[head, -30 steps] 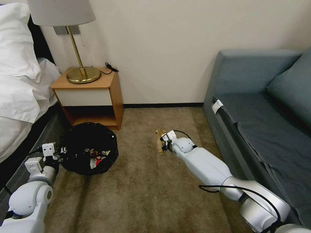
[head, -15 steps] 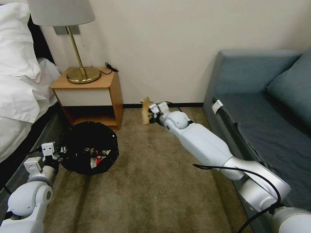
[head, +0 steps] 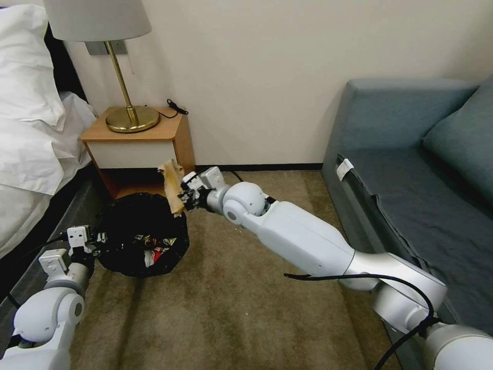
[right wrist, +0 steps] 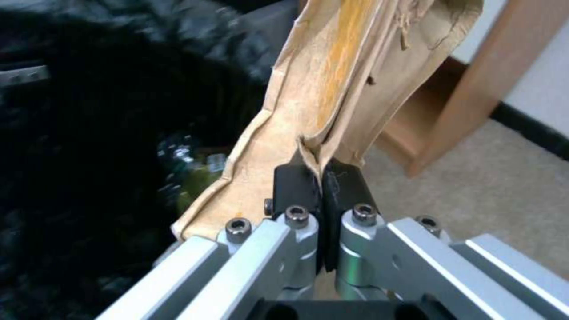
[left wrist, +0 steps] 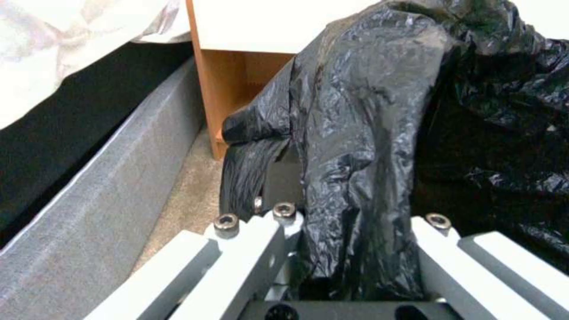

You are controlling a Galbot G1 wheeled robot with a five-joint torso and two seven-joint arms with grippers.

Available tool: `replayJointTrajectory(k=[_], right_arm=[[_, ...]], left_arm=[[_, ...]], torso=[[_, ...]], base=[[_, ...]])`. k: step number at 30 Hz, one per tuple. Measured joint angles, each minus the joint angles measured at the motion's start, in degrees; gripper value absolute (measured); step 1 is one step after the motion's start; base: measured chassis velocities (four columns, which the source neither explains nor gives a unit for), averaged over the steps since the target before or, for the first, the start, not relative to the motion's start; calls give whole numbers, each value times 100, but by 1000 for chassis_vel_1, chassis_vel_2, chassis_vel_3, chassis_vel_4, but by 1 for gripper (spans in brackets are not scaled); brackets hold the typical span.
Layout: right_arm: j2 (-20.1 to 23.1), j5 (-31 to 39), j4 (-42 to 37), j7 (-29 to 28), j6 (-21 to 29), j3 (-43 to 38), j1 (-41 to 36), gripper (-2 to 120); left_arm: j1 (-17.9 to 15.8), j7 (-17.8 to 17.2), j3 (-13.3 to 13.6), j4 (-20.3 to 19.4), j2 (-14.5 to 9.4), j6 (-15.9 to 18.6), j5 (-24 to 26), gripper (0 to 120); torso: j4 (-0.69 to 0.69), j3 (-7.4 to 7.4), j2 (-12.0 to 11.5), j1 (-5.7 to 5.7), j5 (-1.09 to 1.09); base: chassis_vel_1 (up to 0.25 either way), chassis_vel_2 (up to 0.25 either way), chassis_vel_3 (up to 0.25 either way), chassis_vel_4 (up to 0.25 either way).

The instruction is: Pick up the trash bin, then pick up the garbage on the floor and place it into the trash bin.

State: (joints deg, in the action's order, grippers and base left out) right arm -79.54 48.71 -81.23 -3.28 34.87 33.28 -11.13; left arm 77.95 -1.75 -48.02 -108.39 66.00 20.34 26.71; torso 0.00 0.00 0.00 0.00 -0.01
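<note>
Right end effector (head: 181,197) pinching the crumpled brown paper bag (head: 172,186) tight between its black pads (right wrist: 296,182), pads pressed nearly together on a fold of the paper. Hanging with the bag above the far rim of the trash bin (head: 139,235), the paper standing roughly upright, its upper end flaring open near the corner of the wooden nightstand (head: 145,154). Reaching in from the right, the long silver arm stretching across the tan carpet (head: 241,308) from beside the blue-grey sofa (head: 411,174).

Left end effector (head: 95,238) gripping the near-left edge of the trash bin, fingers (left wrist: 261,249) nearly closed on a pinch of black liner bag (left wrist: 362,146) and the rim under it. Sitting low beside the bed (head: 31,154), the bin's underside hidden, so whether touching the carpet or lifted cannot be told.

Lying inside the bin: a gold-yellow snack wrapper (head: 163,241) and a red-and-white crushed packet (head: 152,254), resting on the black liner; a greenish blur (right wrist: 198,175) also showing deep in the bag, too indistinct to name.

Standing on the nightstand: a brass lamp (head: 126,110) with a pale shade, a black cable (head: 174,108) coiled beside its base.
</note>
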Motion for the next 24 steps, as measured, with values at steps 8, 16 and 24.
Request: replayJointTrajectory(k=[8, 16, 24], right_arm=[[32, 198, -337, 9, 31, 181, -140, 0], [24, 189, -365, 36, 11, 397, -303, 0], [14, -94, -162, -55, -82, 548, -494, 26]], left_arm=[[-7, 0, 0, 17, 3, 0, 2, 4], [-18, -1, 21, 30, 15, 0, -4, 4], [-35, -3, 36, -8, -3, 1, -5, 4]], torso=[[0, 0, 0, -1, 0], [0, 0, 0, 0, 0], [0, 0, 0, 0, 1]], base=[[0, 0, 0, 0], [0, 0, 0, 0], [0, 0, 0, 0]])
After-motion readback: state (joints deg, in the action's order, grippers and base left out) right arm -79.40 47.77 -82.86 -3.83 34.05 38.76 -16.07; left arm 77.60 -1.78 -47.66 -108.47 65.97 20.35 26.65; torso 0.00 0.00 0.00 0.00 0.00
